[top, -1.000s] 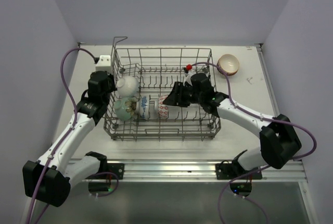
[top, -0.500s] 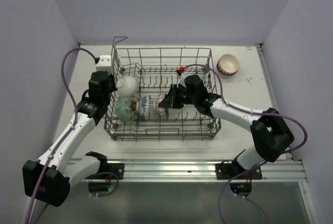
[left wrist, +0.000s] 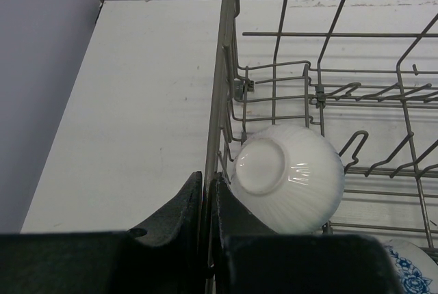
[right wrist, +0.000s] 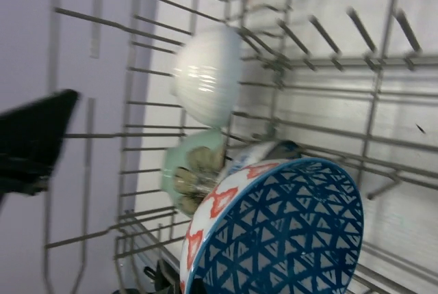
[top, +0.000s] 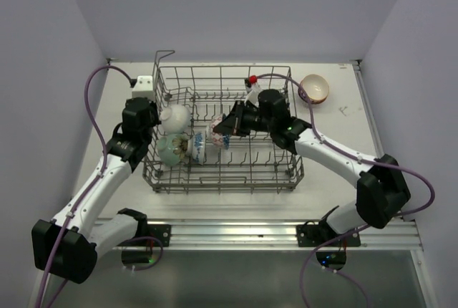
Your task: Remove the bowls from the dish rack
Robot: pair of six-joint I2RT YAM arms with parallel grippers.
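Five bowls were counted: one white bowl (top: 175, 116), one pale green bowl (top: 169, 149), one blue-and-white bowl (top: 198, 147), one red-and-blue patterned bowl (top: 217, 135) and one brown-patterned bowl (top: 313, 88). There was one dish rack (top: 229, 183) and two arms, the left arm (top: 100, 179) and the right arm (top: 336, 154).

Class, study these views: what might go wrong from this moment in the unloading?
The patterned bowl in the right gripper might slip and drop onto the green bowl or white bowl beside it. It hangs among the tines of the dish rack, so it might snag one coming out.
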